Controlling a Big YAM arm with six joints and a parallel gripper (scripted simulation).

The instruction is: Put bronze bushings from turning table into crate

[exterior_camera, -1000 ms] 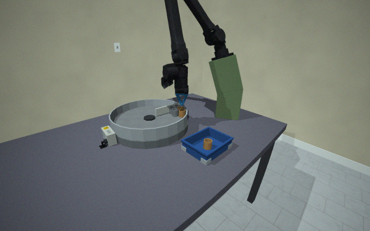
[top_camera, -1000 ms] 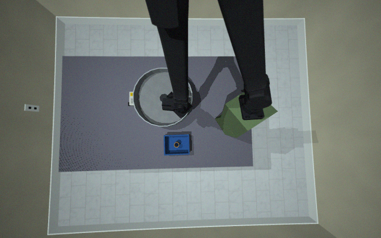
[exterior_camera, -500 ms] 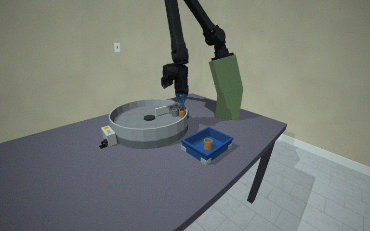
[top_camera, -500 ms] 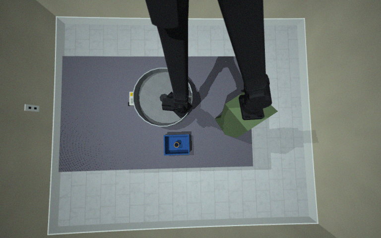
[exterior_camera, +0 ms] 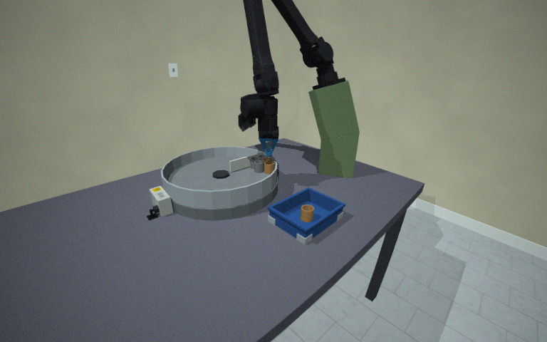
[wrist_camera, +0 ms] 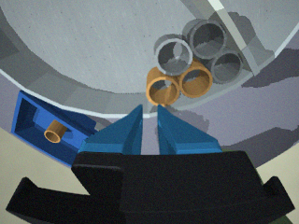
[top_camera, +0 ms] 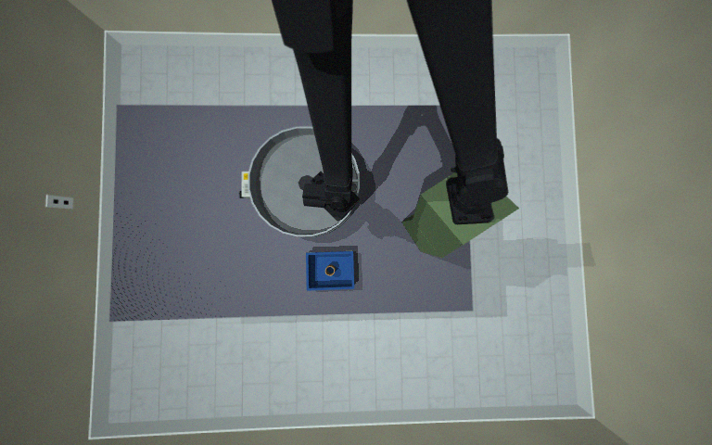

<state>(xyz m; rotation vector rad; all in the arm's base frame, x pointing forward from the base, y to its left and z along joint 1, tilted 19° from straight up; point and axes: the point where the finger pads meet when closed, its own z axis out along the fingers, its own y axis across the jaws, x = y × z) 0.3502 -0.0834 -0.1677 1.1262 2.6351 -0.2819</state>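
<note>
The grey turning table [exterior_camera: 219, 177] holds a cluster at its right rim: two bronze bushings [wrist_camera: 163, 89] [wrist_camera: 196, 82] and three steel bushings [wrist_camera: 174, 55] behind them, all upright and touching. In the side view the cluster shows as a bronze bushing [exterior_camera: 268, 165] beside steel ones [exterior_camera: 256, 164]. My gripper [wrist_camera: 149, 110] hangs just above the nearer bronze bushing, its blue fingers [exterior_camera: 268, 153] nearly together with nothing between them. The blue crate [exterior_camera: 300, 209] [top_camera: 330, 270] in front of the turning table holds one upright bronze bushing [exterior_camera: 307, 212] [wrist_camera: 55, 131].
A green pedestal [exterior_camera: 335, 129] carries the arm's base at the back right. A small white box [exterior_camera: 160, 196] sits against the turning table's left side. A pale bar [exterior_camera: 239, 163] and a black hub [exterior_camera: 220, 173] lie on the disc. The table's edge is right of the crate.
</note>
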